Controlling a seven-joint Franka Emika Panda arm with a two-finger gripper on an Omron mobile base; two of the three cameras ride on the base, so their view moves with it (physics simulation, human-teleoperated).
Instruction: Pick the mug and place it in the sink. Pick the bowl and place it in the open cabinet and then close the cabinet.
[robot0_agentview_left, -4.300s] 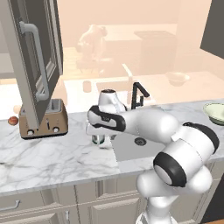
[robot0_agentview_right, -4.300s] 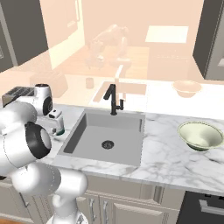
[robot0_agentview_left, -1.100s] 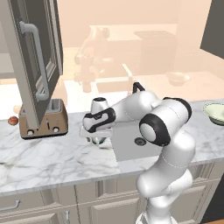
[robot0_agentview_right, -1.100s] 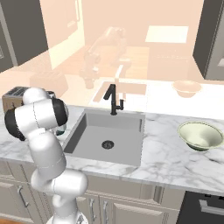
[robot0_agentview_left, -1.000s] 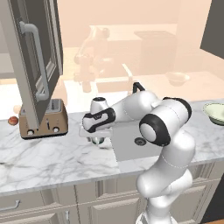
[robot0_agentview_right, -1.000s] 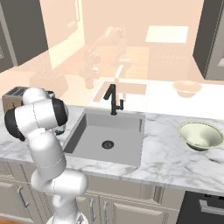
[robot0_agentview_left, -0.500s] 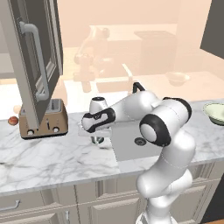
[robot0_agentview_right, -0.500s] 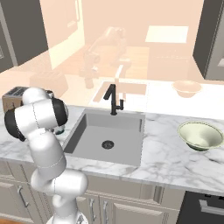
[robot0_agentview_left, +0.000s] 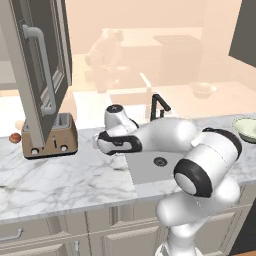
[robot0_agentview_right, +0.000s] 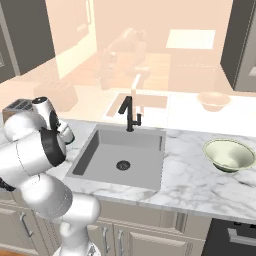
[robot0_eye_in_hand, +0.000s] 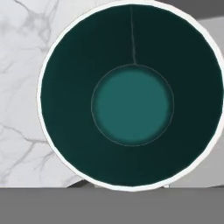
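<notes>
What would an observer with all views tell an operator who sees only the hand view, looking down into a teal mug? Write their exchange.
Operator: I see the mug from above. Where is the bowl?
Observer: The bowl stands upright on the counter, right of the sink.
Operator: Is the cabinet ready for it?
Observer: Yes, its door stands open, above the toaster.
</notes>
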